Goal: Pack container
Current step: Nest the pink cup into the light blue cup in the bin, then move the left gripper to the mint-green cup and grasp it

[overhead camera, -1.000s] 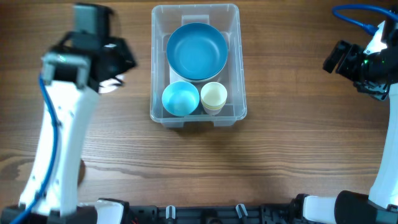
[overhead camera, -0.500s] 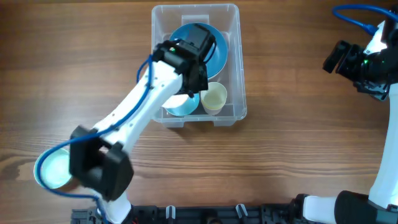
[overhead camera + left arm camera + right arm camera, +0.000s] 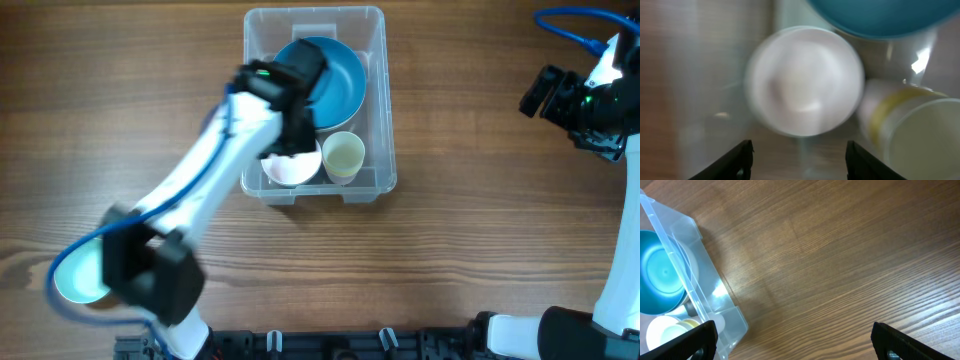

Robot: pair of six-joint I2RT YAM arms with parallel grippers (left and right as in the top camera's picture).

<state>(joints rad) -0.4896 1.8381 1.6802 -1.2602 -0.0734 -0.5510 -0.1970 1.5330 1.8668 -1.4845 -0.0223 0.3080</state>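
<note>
The clear container (image 3: 378, 60) stands at the table's top centre. Inside lie a large blue bowl (image 3: 340, 75), a cream cup (image 3: 343, 156) and a small white bowl (image 3: 292, 168) in the front left corner. My left gripper (image 3: 290, 135) hovers over that corner. In the left wrist view it (image 3: 800, 161) stands open, empty, just short of the blurred white bowl (image 3: 805, 80), with the cream cup (image 3: 920, 130) to the right. My right gripper (image 3: 545, 95) is far right, and in its wrist view it (image 3: 795, 342) is open over bare wood beside the container (image 3: 700, 285).
A pale blue bowl (image 3: 78, 272) lies on the table at the lower left, beside the left arm's base. A blue cable (image 3: 565, 18) loops at the top right. Wood table (image 3: 480, 230) surrounds the container.
The left arm swung from the far left to over the container and its jaws opened. A white bowl now shows where the small blue bowl was. The right arm is still.
</note>
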